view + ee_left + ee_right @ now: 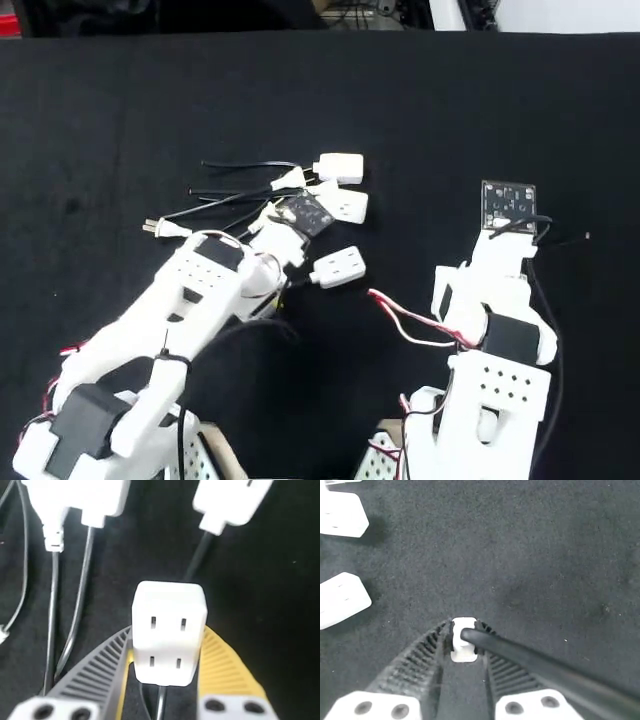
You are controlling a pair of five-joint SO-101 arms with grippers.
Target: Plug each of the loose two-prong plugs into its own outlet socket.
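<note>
- The left gripper point(167, 652) is clamped on a white outlet socket point(169, 611), its grey and yellow fingers point(100, 667) pressed against the block's two sides.
- In the high view, that socket point(346, 205) lies near the middle of the black table point(450, 100). A second socket point(340, 167) sits just beside it at 1 o'clock and a third socket point(338, 266) near it at 3 o'clock.
- The right gripper point(464, 647) is closed on a small white plug point(463, 639). The plug's black cable point(545, 667) runs back over the claw, well apart from the sockets at their 3 o'clock.
- A loose plug point(158, 228) lies on the cloth at 9 o'clock of the sockets, and another plug point(290, 180) lies just beside the second socket.
</note>
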